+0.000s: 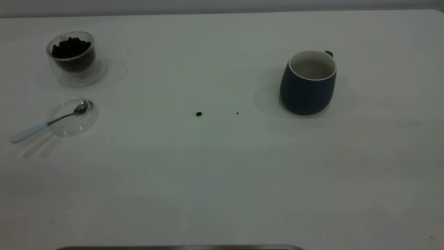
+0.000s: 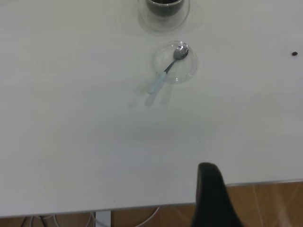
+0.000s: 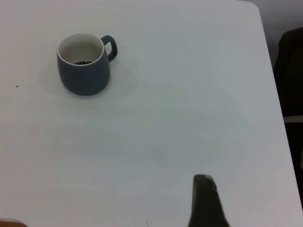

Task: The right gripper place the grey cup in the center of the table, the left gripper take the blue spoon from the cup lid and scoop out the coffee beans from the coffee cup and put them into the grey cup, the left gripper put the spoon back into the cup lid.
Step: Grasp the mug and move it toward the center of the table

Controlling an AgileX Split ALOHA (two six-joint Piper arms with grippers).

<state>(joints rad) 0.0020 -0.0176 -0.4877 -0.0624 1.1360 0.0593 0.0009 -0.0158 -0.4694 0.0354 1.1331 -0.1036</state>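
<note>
The grey cup stands upright at the right of the table, handle turned to the far side; in the right wrist view a few coffee beans lie inside it. The coffee cup with coffee beans stands at the far left. In front of it the blue spoon rests with its bowl in the cup lid and its handle off the rim. One stray bean lies mid-table. My left gripper and right gripper each show as a single black tip, far from all objects.
A tiny dark crumb lies right of the stray bean. The table's near edge and wooden floor show below my left gripper. The table's rounded right corner shows in the right wrist view. Neither arm appears in the exterior view.
</note>
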